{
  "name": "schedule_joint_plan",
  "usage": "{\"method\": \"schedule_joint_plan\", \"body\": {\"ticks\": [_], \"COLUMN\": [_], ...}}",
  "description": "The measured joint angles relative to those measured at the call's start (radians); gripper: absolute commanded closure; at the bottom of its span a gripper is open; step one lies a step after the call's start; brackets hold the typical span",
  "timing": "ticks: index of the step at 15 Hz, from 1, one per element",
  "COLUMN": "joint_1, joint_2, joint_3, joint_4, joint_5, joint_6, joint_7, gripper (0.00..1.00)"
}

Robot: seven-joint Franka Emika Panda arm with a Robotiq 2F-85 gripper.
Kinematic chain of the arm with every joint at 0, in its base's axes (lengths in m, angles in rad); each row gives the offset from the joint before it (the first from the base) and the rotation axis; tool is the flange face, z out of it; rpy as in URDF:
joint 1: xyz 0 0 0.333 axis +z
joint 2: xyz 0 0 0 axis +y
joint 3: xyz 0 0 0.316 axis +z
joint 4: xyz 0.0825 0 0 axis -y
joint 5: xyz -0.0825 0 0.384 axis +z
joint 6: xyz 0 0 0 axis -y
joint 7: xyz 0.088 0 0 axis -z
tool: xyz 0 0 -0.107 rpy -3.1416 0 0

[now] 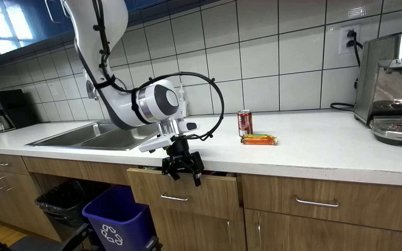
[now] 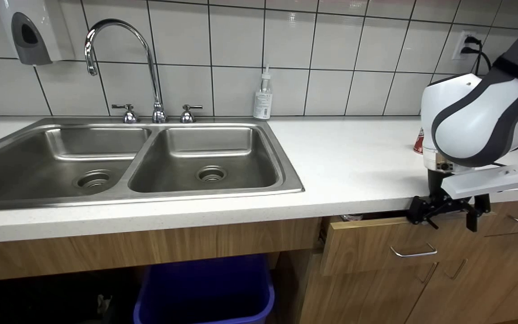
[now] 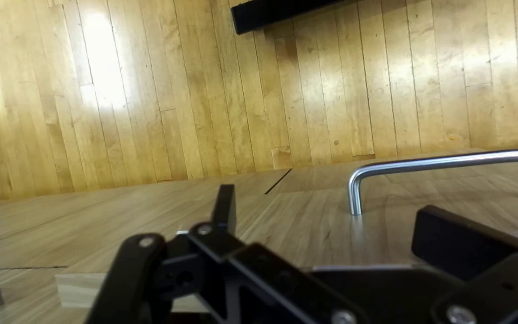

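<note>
My black gripper (image 1: 187,177) is open with nothing between its fingers. It points down at the top of a partly open wooden drawer (image 1: 215,198), in front of the counter's edge. It also shows in the other exterior picture (image 2: 450,220). The drawer's metal handle (image 1: 175,198) is below the fingers and apart from them. In the wrist view the fingers (image 3: 331,225) stand wide apart, with the handle (image 3: 443,163) beyond them. I cannot tell whether a finger touches the drawer front. The drawer's inside is mostly hidden by the counter and gripper.
A red can (image 1: 245,122) and an orange packet (image 1: 259,140) lie on the white counter (image 1: 309,139). A coffee machine (image 1: 393,87) is at the right. A steel sink (image 2: 295,182) and a soap bottle (image 2: 262,98) are left. A blue bin (image 1: 117,218) stands below.
</note>
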Motion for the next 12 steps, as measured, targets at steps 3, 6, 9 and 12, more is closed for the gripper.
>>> {"method": "schedule_joint_plan", "body": {"ticks": [3,6,9,12], "joint_1": [0.000,0.000,0.000,0.000], "joint_2": [0.000,0.000,-0.005,-0.020], "joint_3": [-0.005,-0.013,-0.020,-0.021], "joint_4": [0.000,0.001,0.000,-0.003], "joint_5": [0.000,-0.003,-0.007,-0.017], "joint_6": [0.000,0.000,-0.001,-0.004], "joint_7": [-0.008,-0.023,-0.040,-0.049], "gripper": [0.00,0.00,0.00,0.00]}}
